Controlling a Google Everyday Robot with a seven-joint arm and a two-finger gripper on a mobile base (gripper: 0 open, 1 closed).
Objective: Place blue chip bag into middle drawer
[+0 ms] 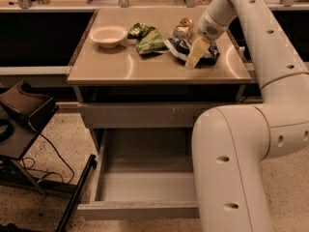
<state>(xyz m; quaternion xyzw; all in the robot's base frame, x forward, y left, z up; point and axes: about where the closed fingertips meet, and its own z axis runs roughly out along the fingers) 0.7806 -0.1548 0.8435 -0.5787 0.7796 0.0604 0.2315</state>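
The blue chip bag (177,47) lies on the tan counter top (120,69) at its right side, dark blue with white patches. My gripper (193,58) hangs from the arm over the bag, its cream tip down on or just above the bag's middle, hiding part of it. The middle drawer (145,190) is pulled out below the counter, wide, shallow and grey, with nothing visible inside. My white arm covers the drawer's right part.
A white bowl (108,35) sits at the counter's back left. A green chip bag (148,40) lies left of the blue one. A gold-and-silver can (183,29) stands just behind it. A closed drawer front (140,115) sits above the open one. A dark stand (24,110) is left.
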